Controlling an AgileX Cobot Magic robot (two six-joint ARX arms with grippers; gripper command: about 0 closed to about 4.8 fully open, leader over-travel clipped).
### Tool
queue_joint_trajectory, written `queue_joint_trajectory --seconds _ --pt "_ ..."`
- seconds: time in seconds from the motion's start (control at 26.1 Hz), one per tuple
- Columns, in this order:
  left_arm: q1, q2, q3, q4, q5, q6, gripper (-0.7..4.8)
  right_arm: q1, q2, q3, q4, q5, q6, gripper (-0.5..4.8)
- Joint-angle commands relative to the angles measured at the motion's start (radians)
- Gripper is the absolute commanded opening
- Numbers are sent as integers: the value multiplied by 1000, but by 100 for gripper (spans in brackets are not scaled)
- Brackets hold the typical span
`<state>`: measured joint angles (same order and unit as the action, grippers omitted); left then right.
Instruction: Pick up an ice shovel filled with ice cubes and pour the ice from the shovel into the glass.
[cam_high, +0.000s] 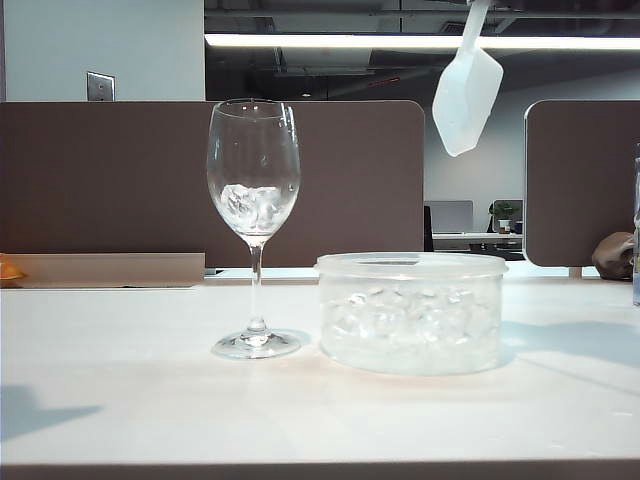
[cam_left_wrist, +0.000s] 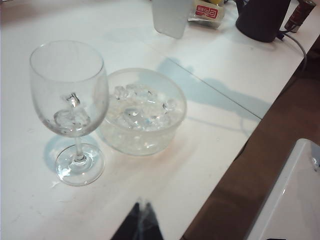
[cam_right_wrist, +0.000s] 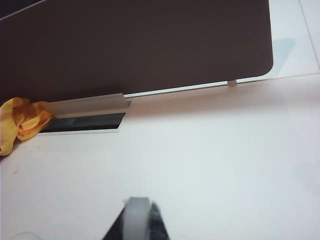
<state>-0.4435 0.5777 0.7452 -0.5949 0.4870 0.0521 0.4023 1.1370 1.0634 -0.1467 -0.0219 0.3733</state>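
Note:
The glass (cam_high: 253, 180) stands upright left of centre on the white table, with a few ice cubes (cam_high: 250, 205) in its bowl. The ice shovel (cam_high: 466, 90) hangs high at the upper right, head down, above the tub, and I see no ice in it. My right gripper (cam_right_wrist: 140, 210) is shut on the shovel's white handle (cam_right_wrist: 137, 216); it is out of the exterior view. My left gripper (cam_left_wrist: 141, 207) is shut and empty, hovering over the table on the near side of the glass (cam_left_wrist: 69, 95). The shovel's head (cam_left_wrist: 171, 17) also shows in the left wrist view.
A round translucent tub (cam_high: 410, 312) of ice cubes sits right beside the glass's foot. Brown partitions (cam_high: 120, 170) stand behind the table. A yellow cloth (cam_right_wrist: 20, 122) lies by the partition. A dark kettle (cam_left_wrist: 262, 17) and a small packet (cam_left_wrist: 207, 11) stand at the far side.

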Motion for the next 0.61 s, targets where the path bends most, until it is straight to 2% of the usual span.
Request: queue_joint_trajectory --seconds 0.04,0.23,0.5,0.61 --pt "-1 0 4 12 6 0 -5 0 -3 -16 0 0 -7 -6" --pt "-1 0 4 12 6 0 -6 0 -2 -129 71 -24 63 -6" --pt "-1 0 4 13 6 0 -5 0 -2 -360 399 -70 277 -6" --pt "-1 0 4 13 6 1 -6 0 -2 -427 519 -70 322 -5"
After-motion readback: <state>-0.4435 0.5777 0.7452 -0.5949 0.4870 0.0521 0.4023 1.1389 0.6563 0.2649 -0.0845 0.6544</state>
